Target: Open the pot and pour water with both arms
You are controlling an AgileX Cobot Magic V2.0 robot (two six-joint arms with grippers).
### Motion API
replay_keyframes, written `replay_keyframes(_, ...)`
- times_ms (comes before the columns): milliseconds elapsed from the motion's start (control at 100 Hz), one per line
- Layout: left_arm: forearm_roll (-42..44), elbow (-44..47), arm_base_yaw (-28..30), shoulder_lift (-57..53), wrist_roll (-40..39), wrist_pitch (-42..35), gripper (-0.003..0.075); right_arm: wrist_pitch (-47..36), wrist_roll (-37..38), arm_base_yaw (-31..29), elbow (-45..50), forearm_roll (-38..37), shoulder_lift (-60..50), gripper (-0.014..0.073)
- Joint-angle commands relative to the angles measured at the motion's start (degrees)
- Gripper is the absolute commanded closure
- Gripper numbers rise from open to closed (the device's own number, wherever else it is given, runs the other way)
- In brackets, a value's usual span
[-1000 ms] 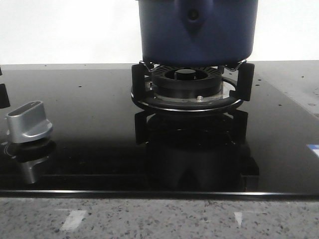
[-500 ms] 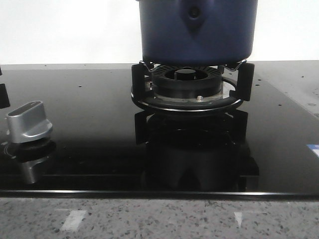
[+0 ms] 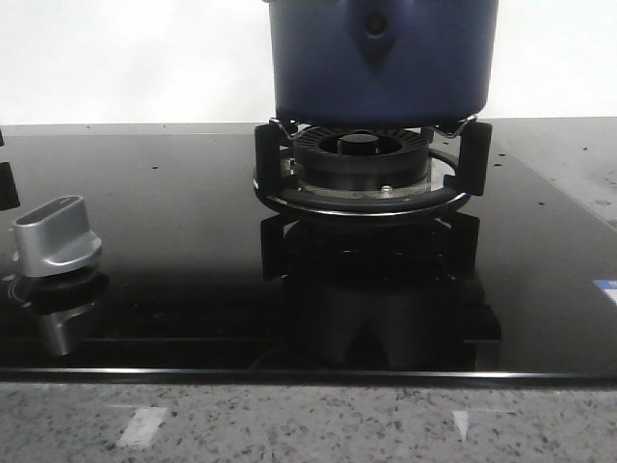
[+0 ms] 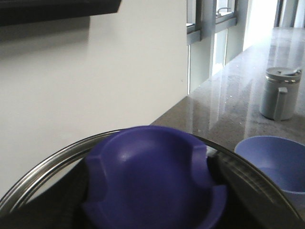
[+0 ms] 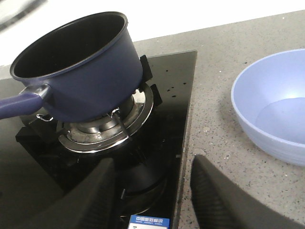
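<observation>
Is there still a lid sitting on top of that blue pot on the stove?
No. In the right wrist view the pot stands open on the burner, its dark inside showing right up to the rim.

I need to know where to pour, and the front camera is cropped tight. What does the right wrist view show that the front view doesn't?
Only the right wrist view shows the pot's open, lidless rim, the length of its handle, the light blue bowl on the stone counter beside the hob, and the right gripper with fingers spread. Only the front view shows the silver knob. Both show the pot sitting on the burner ring of the black glass hob.
</observation>
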Motion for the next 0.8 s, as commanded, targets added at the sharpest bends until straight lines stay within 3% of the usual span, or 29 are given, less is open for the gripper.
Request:
replay_keyframes(0, -1.8, -2.0, 1.9, -3.9, -4.7, 2.3, 0.0406, -3.4, -0.3, 0.2, -1.3, 0.9, 1.0, 0.0264)
replay_keyframes(140, 6.0, -1.8, 5.0, -5.1, -12.3, 3.4, 0.0406, -1.6, -0.1, 0.2, -1.8, 0.9, 1.1, 0.0264)
replay_keyframes(360, 12.9, -1.7, 9.1, -7.1, -15.9, 6.0, 0.0406, 0.9, 3.4, 0.2, -6.9, -1.1, 3.9, 0.0264)
replay_keyframes(470, 15.1, -1.7, 11.3, -8.2, -17.5, 6.5, 0.0406, 3.7, 9.3, 0.2, -11.8, -9.2, 8.0, 0.0264)
replay_keyframes(600, 17.2, -1.7, 13.6, -9.1, -19.0, 8.0, 0.0406, 13.6, 19.3, 0.2, -18.8, -20.8, 14.4, 0.0264)
replay_keyframes(790, 17.7, -1.6, 16.1, -9.3, -19.8, 9.6, 0.0406, 22.8, 21.4, 0.2, -27.9, -28.1, 22.0, 0.0264)
